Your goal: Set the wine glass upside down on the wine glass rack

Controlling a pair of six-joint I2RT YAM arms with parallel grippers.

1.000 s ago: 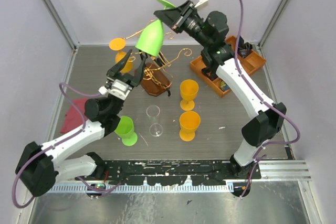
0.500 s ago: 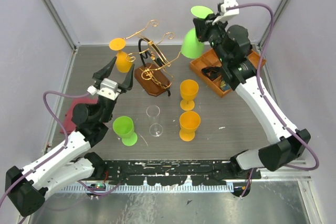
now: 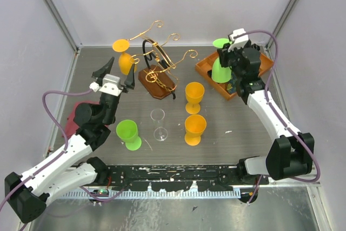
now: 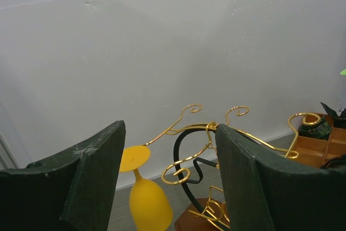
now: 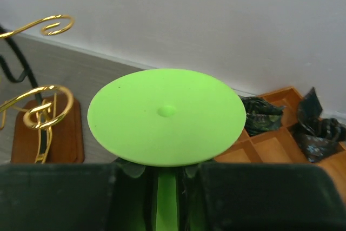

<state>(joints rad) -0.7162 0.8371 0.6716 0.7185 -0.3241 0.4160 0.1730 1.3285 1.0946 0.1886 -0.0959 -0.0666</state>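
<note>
Grip of the right tool (image 5: 166, 198) is closed on the stem of the green wine glass (image 5: 166, 113), which is held upside down with its foot uppermost. The glass is seen above the near-left part of the orange tray (image 3: 260, 66), and dark crumpled items are seen in the tray's compartments. The wine glass rack (image 3: 160, 66) is set to the left of the held glass and apart from it; no contact is seen. An orange glass (image 3: 125, 61) is seen inverted at the rack's left wire arm.

The left tool (image 3: 115, 74) is raised just left of the rack and pointed at it, its fingers spread wide with nothing between them.

On the bench (image 3: 232, 128), two upright orange goblets (image 3: 194, 93), a clear glass (image 3: 158, 124) and a second green glass (image 3: 128, 133) are stood near the front. A red cloth (image 3: 72, 121) is laid at the left.
</note>
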